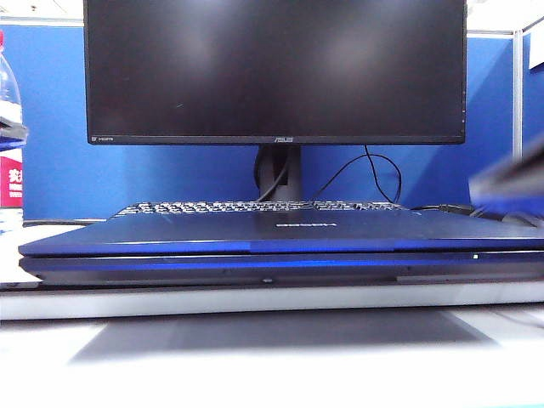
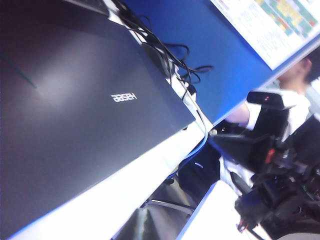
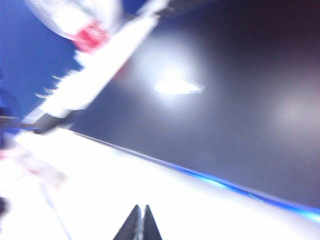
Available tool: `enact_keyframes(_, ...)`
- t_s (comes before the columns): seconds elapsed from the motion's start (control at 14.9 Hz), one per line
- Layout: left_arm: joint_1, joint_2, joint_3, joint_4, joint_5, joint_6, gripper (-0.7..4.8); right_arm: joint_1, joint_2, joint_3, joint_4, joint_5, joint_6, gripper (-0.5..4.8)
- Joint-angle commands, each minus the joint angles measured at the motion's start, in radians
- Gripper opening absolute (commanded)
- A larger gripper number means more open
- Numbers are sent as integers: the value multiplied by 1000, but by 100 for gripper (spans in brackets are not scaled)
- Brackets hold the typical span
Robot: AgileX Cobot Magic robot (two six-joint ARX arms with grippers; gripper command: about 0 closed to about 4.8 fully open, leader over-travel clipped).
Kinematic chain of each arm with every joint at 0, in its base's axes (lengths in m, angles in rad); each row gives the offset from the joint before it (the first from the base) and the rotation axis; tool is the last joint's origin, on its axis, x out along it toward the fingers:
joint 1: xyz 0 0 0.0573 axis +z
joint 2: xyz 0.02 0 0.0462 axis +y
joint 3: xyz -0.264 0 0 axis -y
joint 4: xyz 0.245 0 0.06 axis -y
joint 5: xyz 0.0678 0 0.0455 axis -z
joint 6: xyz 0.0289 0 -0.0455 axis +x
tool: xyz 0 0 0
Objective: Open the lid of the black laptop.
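On white tabletop (image 1: 255, 357), before ASUS monitor (image 1: 274, 68): black laptop (image 1: 280, 259), lid (image 1: 280, 231) shut. Right gripper (image 3: 139, 222) above tabletop beside lid edge, fingers (image 3: 131, 225) pressed together. Left gripper's tips at bottom of its wrist view, fingers' state untellable.

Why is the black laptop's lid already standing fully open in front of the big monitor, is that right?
Not quite. The lid lies shut flat on the black laptop, as the exterior view shows; it does sit before the monitor. The right gripper, fingers together, hovers over the table near it; the left gripper's tips are in view at the bottom of its wrist picture.
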Motion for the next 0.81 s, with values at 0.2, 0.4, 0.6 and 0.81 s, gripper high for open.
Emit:
enact_keyframes(0.2,2,16,-1,-17,-14,-27,-5,-4,119,-3,-12,108,-35,-6)
enact_keyframes(0.4,2,15,-1,-17,-14,-25,-5,-5,118,-3,-15,171,-85,-6)
enact_keyframes(0.6,1,15,-1,-17,-13,-27,-5,-6,118,-3,-13,230,-107,-6)
enact_keyframes(0.81,1,44,0,-20,61,-59,-5,-6,118,-3,-9,269,-119,-6)
